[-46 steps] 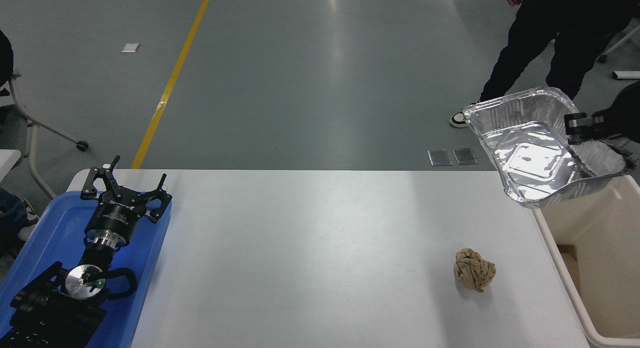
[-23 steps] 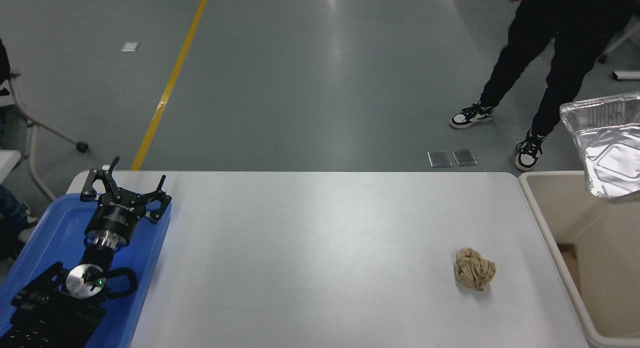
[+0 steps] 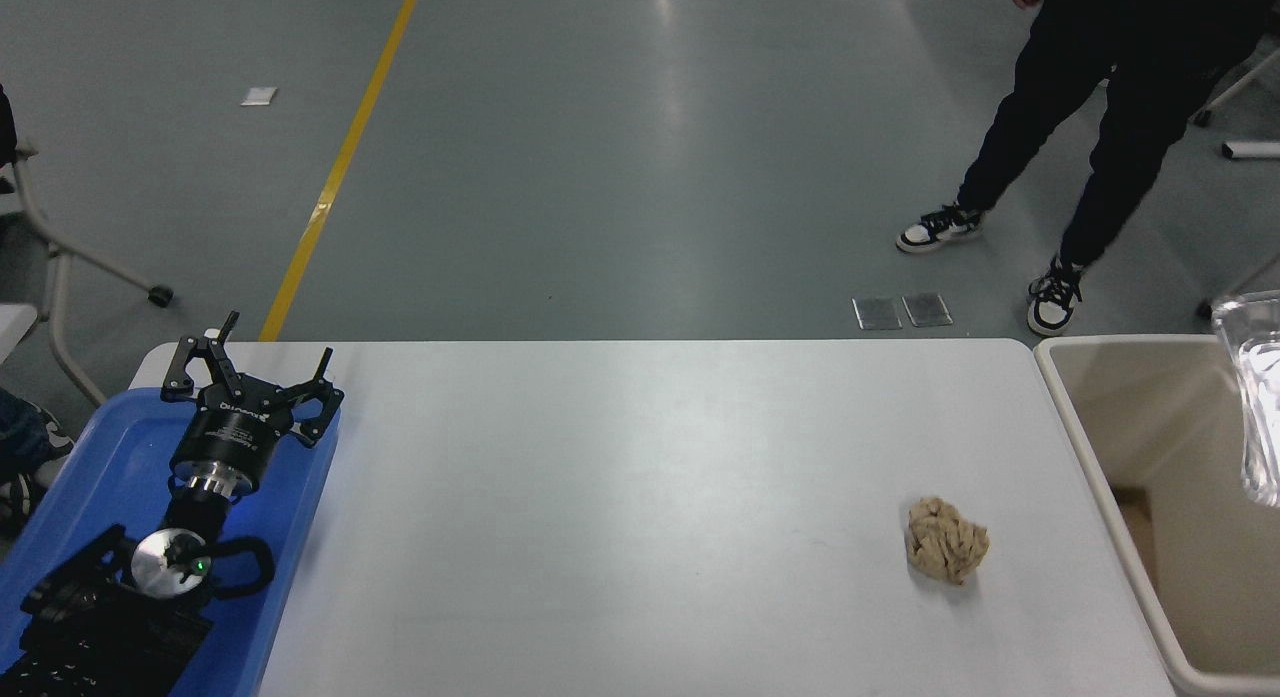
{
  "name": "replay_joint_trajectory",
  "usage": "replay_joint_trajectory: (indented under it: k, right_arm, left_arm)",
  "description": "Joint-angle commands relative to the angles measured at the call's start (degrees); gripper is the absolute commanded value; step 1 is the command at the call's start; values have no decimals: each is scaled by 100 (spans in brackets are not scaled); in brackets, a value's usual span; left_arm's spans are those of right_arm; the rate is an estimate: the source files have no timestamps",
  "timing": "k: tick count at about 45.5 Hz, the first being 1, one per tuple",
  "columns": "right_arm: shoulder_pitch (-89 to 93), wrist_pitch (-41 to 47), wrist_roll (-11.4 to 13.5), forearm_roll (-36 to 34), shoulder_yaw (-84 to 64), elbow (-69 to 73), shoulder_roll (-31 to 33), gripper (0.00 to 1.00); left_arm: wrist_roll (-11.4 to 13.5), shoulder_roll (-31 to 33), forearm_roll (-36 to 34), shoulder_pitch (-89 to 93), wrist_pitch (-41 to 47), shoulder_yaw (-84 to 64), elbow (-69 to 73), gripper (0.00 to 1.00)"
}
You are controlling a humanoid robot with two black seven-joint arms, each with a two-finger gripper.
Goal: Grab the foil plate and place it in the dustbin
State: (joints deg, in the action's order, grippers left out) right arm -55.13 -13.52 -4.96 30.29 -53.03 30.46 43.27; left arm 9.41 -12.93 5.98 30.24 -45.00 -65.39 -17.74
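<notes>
Only a strip of the shiny silver foil plate shows at the picture's right edge, tilted, over the inside of the beige dustbin, which stands off the table's right end. The rest of the plate is cut off by the frame. My right gripper and arm are out of view, so what holds the plate is not visible. My left gripper is parked at the lower left over the blue tray, its fingers spread open and empty.
A crumpled brown paper ball lies on the white table near the right end. A person's legs stand on the floor beyond the table's far right corner. A chair is at the far left.
The foil plate moved right and downward, from above the table's far right corner to over the dustbin, mostly leaving the frame. The right gripper left the view. The left arm stayed still.
</notes>
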Motion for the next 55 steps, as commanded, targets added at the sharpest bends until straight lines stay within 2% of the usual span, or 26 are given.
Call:
replay_joint_trajectory:
  k: [1, 16, 28, 29, 31, 32, 33, 35, 47, 55]
  right_arm:
    - [1470, -187, 22, -832, 610, -1165, -776, 0]
    - [1576, -151, 48, -850, 619, -1323, -1207, 0]
    - [1576, -151, 57, -806, 601, -1341, -1295, 0]
    - [1567, -143, 57, -806, 593, -1349, -1295, 8]
    - [1567, -143, 48, -823, 610, -1385, -1286, 66]
    - [1549, -143, 48, -832, 627, -1393, -1286, 90]
    - [1549, -143, 48, -849, 628, -1385, -1286, 97]
    - [1532, -125, 48, -841, 619, -1385, -1269, 100]
    - [1339, -11, 13, -771, 575, -1271, -1216, 100]
    - [435, -2, -5, -226, 22, -385, -935, 100]
  left_arm:
    - [0, 1, -1, 8, 0, 0, 7, 99]
    - [0, 1, -1, 0, 0, 0, 7, 99]
    - [0, 1, -1, 8, 0, 0, 7, 99]
    - [0, 1, -1, 8, 0, 0, -1, 99]
    - [0, 1, -1, 8, 0, 0, -1, 99]
    - [0, 1, -1, 8, 0, 0, -1, 99]
    - [0, 1, -1, 8, 0, 0, -1, 99]
    - [0, 1, -1, 8, 0, 0, -1, 99]
    - [0, 1, -1, 8, 0, 0, -1, 99]
    - [0, 1, -1, 8, 0, 9, -1, 99]
